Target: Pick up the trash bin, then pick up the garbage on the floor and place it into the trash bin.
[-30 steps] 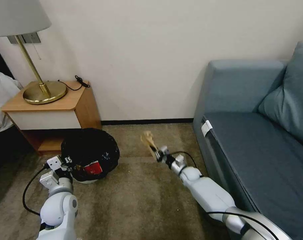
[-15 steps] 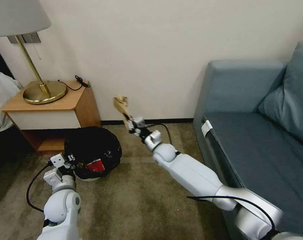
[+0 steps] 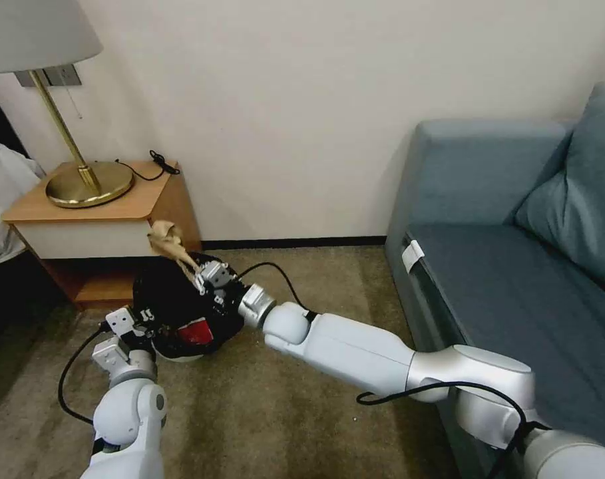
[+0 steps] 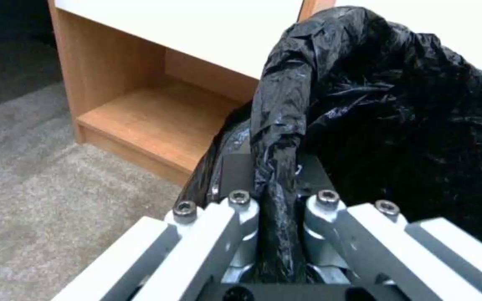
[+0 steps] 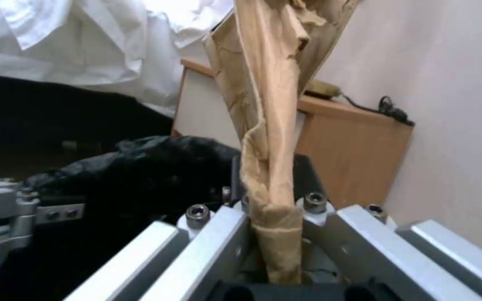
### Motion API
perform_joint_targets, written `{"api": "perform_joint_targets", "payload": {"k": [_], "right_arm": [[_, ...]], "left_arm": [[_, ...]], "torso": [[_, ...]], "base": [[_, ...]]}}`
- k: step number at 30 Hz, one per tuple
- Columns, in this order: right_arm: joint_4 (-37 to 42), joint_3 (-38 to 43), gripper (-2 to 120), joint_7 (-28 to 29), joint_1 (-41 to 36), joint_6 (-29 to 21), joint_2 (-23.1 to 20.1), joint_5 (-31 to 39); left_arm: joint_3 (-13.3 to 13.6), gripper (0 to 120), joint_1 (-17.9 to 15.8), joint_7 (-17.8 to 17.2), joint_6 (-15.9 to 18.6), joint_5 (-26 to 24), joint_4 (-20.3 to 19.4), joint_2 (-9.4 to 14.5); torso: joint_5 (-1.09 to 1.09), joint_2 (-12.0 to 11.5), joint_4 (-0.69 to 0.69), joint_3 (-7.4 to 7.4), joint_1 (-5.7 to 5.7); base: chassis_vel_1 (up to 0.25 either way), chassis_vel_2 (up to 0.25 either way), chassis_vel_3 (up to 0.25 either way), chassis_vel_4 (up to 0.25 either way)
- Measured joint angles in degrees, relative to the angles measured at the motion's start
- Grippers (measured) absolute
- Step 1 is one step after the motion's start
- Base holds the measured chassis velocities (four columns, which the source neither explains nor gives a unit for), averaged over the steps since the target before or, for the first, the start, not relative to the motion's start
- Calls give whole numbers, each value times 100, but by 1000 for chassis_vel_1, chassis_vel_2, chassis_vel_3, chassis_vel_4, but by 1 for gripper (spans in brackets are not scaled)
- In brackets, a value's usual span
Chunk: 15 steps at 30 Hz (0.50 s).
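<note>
Nightstand (image 3: 102, 223) just behind trash bin (image 3: 182, 313).

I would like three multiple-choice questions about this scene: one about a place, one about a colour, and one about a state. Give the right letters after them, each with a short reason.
1. Where is the crumpled tan paper?
A. lying on the carpet
B. held up above the trash bin
C. on the sofa

2. What colour is the bag that lines the trash bin?
A. black
B. blue
C. white

3. What is the state of the left gripper?
A. open, away from the bin
B. shut on the lamp
C. shut on the bin's bag-covered rim

Answers:
1. B: in the head view the right gripper holds the paper over the bin's opening, and the right wrist view shows it pinched between the fingers.
2. A: the crinkly liner looks black in the head and left wrist views.
3. C: in the left wrist view the fingers squeeze the folded black rim.
</note>
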Motion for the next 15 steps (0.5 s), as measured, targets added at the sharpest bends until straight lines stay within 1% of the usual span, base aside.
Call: {"api": "perform_joint_targets", "payload": {"k": [5,7,9,13,15], "right_arm": [[-17,-82,0,24,-50,-7,46,1],[-65,-207,0,3,-82,-10,59,-6],[-96,-212,0,-8,-119,-11,84,-36],[-115,-216,0,54,-185,-62,142,-56],[-118,-221,6,105,-228,-106,157,-91]], "left_arm": [[37,4,7,8,-9,52,35,-32],[142,4,10,3,-15,101,61,-42],[175,4,3,2,-17,125,71,-60],[188,4,6,6,-20,146,68,-75],[181,4,7,5,-21,138,47,-60]], "torso": [[1,0,1,0,0],[1,0,1,0,0],[0,0,-1,0,0],[1,0,0,0,0],[1,0,2,0,0]], "base": [[0,0,0,0],[0,0,0,0],[0,0,0,0],[0,0,0,0],[0,0,0,0]]}}
